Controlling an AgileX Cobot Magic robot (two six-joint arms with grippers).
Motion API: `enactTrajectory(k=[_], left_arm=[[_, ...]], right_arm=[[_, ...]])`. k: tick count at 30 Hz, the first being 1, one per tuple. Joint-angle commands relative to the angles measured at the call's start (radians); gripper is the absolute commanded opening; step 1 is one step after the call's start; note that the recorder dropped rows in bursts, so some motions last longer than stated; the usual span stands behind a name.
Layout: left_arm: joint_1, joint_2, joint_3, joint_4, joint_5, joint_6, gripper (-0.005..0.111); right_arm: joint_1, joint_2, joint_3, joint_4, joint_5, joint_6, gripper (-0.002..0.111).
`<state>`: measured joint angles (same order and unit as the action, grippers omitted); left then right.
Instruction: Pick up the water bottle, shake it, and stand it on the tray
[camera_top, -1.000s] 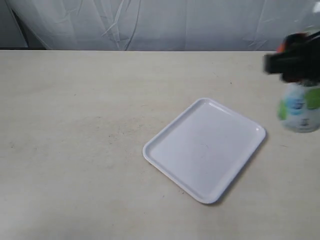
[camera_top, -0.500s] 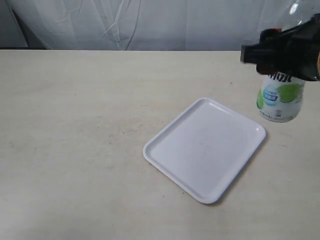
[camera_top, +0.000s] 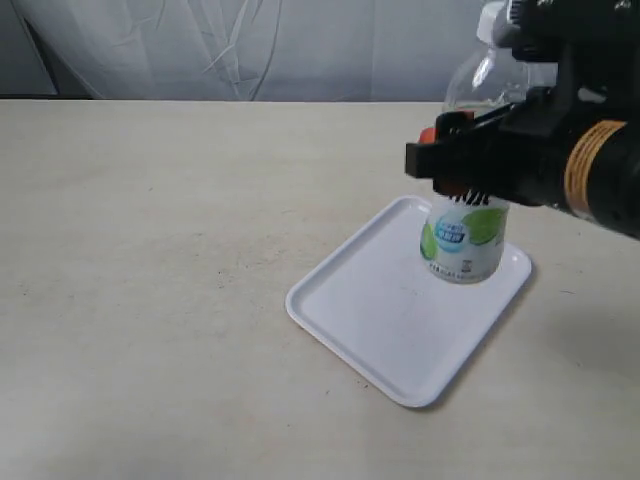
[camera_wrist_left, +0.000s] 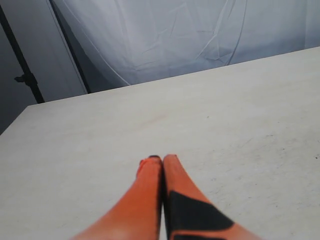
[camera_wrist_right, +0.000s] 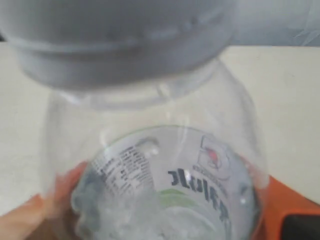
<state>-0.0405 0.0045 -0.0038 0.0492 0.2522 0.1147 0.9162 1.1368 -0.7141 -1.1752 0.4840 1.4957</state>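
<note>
Bottle (camera_top: 463, 243), clear smooth plastic with a white cap, hangs upright in my right claw (camera_top: 462, 165), which clamps its round middle, over the flat white tray (camera_top: 375, 315); contact I cannot tell. Left claw (camera_wrist_left: 161, 161) is closed, empty.

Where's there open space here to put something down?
The table left of the tray is bare, as is the strip in front. The tray's near-left half is free. Crowded at its far right corner, where the right gripper holds the water bottle.
</note>
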Motion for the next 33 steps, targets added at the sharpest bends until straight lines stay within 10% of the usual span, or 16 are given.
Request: enactTrajectory(k=[1,20,25,29,33], left_arm=[[0.000,-0.005,0.004,-0.002,-0.013,-0.002,0.000],[0.000,-0.005,0.004,-0.002,-0.013,-0.002,0.000],[0.000,-0.005,0.004,-0.002,-0.013,-0.002,0.000],[0.000,-0.005,0.004,-0.002,-0.013,-0.002,0.000],[0.000,-0.005,0.004,-0.002,-0.013,-0.002,0.000]], right_arm=[[-0.006,-0.121,-0.117,-0.133,-0.021,0.014,-0.001],[-0.008,-0.037,0.009,-0.159,-0.081,0.016,-0.001],[-0.008,0.068,0.025,-0.166,0.518,0.109,-0.001],[-0.018,0.044,0.039,-0.129,-0.132,-0.194,-0.001],[-0.079,0.106,0.023,-0.342,0.068,0.228,-0.001]])
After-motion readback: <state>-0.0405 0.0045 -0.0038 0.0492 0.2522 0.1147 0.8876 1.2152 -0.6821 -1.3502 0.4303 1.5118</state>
